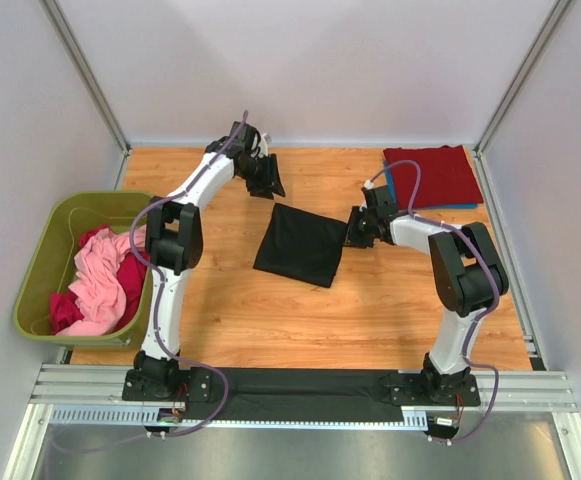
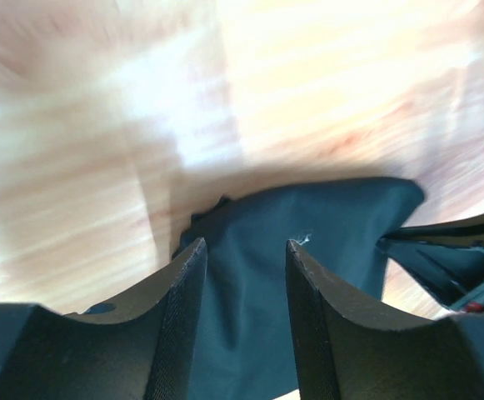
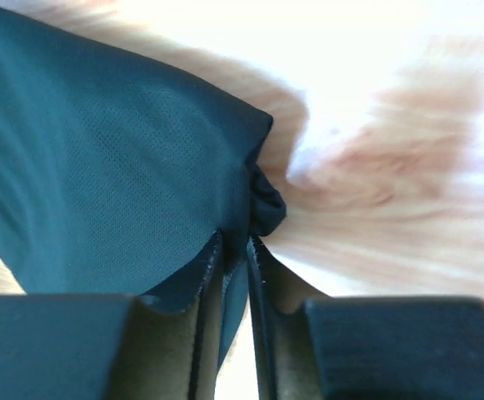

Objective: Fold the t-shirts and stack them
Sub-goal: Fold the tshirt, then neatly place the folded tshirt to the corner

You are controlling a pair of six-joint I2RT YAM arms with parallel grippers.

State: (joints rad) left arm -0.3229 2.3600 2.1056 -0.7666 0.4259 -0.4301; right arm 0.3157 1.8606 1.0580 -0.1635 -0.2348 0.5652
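A folded black t-shirt [image 1: 300,245] lies mid-table. My right gripper [image 1: 355,231] pinches its right edge; in the right wrist view the fingers [image 3: 210,267] are shut on the dark cloth [image 3: 117,158]. Behind the shirt's far corner, my left gripper [image 1: 270,183] hangs above the table with open jaws; its wrist view shows the black t-shirt [image 2: 308,225] below the gap between the fingers [image 2: 187,275], untouched. A folded dark red t-shirt [image 1: 432,175] rests on a blue one [image 1: 450,206] at the back right. Pink [image 1: 100,280] and magenta [image 1: 130,272] shirts lie crumpled in the bin.
An olive-green plastic bin [image 1: 45,250] stands at the left table edge. Grey walls and metal posts close in the wooden table [image 1: 270,310]. The arms' mounting rail [image 1: 300,385] runs along the near edge.
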